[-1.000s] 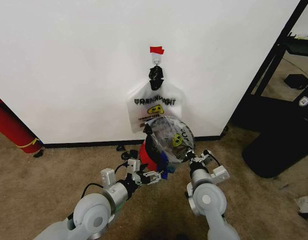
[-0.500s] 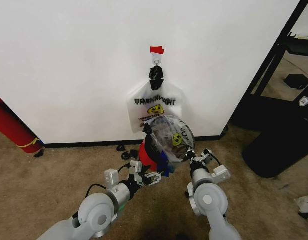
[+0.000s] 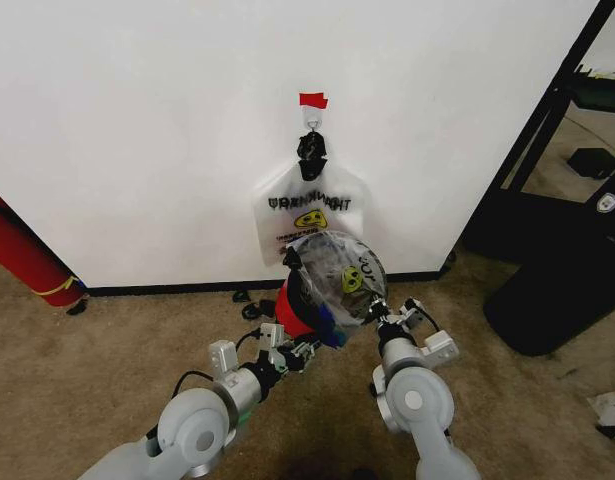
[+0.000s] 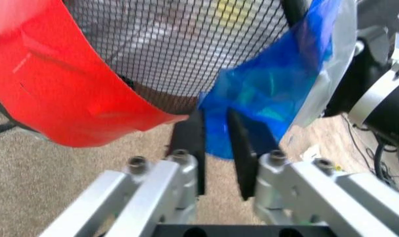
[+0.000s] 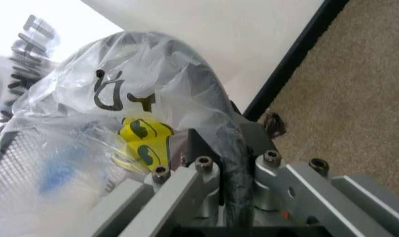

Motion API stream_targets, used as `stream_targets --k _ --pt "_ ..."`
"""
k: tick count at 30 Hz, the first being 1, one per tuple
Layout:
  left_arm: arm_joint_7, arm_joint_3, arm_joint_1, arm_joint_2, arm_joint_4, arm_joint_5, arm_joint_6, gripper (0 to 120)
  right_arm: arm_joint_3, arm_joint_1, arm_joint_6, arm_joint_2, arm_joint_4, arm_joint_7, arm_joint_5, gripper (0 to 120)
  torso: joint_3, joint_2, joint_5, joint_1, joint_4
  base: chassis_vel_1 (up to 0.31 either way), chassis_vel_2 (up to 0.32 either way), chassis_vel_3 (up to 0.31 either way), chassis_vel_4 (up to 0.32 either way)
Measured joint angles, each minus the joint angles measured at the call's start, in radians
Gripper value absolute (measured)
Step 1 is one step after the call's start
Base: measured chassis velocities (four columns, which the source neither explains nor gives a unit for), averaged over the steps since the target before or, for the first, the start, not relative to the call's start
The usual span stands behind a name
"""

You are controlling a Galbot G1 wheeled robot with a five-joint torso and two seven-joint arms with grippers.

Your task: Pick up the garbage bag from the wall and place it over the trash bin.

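Garbage bag (image 3: 337, 275) draped over trash bin (image 3: 299, 308); seating looks unfinished. Left claw (image 3: 299, 352) is closing on blue plastic near bin's base; right claw (image 3: 380, 311) clamps bag at rim.

Bag hanging on wall hook (image 3: 309, 217): black "THANK YOU" print, seen mirrored, smaller lines beneath unreadable. Garbage bag (image 5: 120, 98): black letters, partly creased, not legible.
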Motion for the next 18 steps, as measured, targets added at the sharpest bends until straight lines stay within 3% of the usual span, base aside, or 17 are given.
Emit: stream_targets --k 3,14,16,18 --pt "-0.008 -0.006 0.003 0.002 -0.004 -0.001 -0.010 0 0.004 0.000 0.000 -0.001 0.000 0.000 0.000 1 0.000 0.000 -0.0001 0.000 0.0000 0.000 0.000 0.000 0.000" --pt "-0.039 -0.054 0.055 0.060 -0.122 0.029 0.030 0 0.037 0.012 0.002 -0.007 -0.012 0.012 0.000 1 0.000 0.000 0.0001 0.000 0.0000 0.000 0.000 0.000 0.000" --pt "-0.047 -0.045 0.057 0.058 -0.143 0.045 0.040 3 0.038 0.015 0.003 -0.007 -0.014 0.018 -0.009 1 0.000 0.000 0.0002 0.000 0.0001 0.000 0.000 0.000 0.000" --pt "-0.055 -0.024 0.051 0.047 -0.152 0.064 0.049 15 0.034 0.016 0.005 -0.004 -0.015 0.021 -0.024 1 0.000 0.000 0.0000 0.000 0.0001 0.000 0.000 0.000 0.000"
